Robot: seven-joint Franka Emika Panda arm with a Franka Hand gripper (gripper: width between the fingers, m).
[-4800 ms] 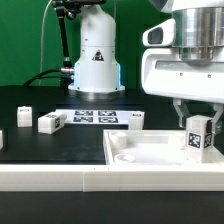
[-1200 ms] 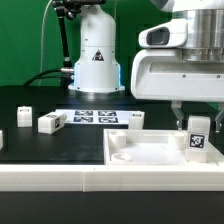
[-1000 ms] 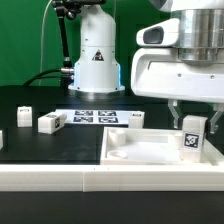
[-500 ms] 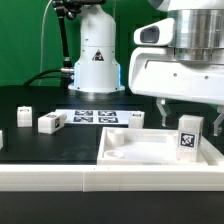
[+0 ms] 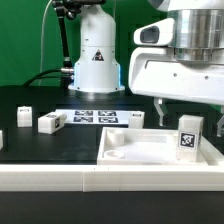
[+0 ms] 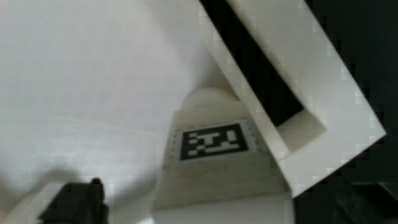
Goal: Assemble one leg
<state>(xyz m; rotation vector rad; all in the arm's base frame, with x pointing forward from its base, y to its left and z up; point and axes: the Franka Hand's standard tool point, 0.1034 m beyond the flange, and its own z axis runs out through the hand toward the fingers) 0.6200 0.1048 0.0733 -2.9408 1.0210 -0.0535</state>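
Leg, a small white oblong block with a black-and-white square tag facing the camera, is standing upright inside the large white tray-like piece, near that piece's rim on the exterior view's right. The gripper is hanging directly above it, its two dark fingers reaching down on either side of the block's upper end; the pads are not pressing on the block. In the wrist view the tagged face of the leg is showing close up against the tray-like piece's white floor and raised rim, with two dark fingertips sitting at the edge of the picture.

Elsewhere on the black table, three more legs are lying loose: one just beside the marker board on the exterior view's left, another farther toward that side, and a third at the marker board's other end, just behind the tray-like piece. A white robot base is standing behind the marker board against the green backdrop.
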